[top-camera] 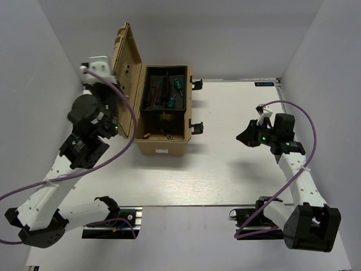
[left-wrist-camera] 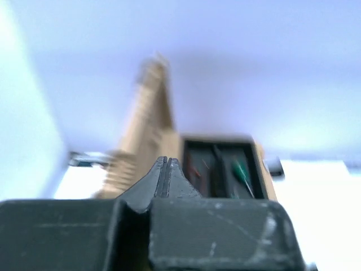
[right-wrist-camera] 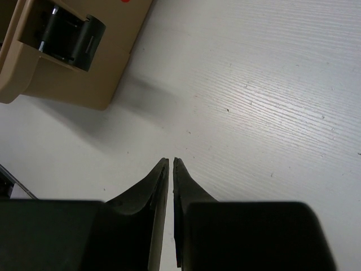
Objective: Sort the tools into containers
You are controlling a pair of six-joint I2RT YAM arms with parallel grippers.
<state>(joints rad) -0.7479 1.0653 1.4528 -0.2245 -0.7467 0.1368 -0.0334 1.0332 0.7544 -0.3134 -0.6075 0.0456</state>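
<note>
At the back of the table [top-camera: 225,169] sits the toolbox [top-camera: 163,145], its lid [top-camera: 125,68] upright on the left, with green screwdrivers [top-camera: 171,102] and dark keys [top-camera: 164,90] lying in the black tray [top-camera: 145,107]. The left gripper [left-wrist-camera: 164,164], jaws pressed together on nothing, hangs close by the lid. The right gripper [right-wrist-camera: 171,164], likewise closed and empty, hovers over the table well to the right. My worry is the left arm [top-camera: 51,192]: one careless swing could knock the lid down onto the tray, or shove the whole box.

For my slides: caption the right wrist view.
Shut right pincer over white table, tan toolbox corner and black latch upper-left.
</note>
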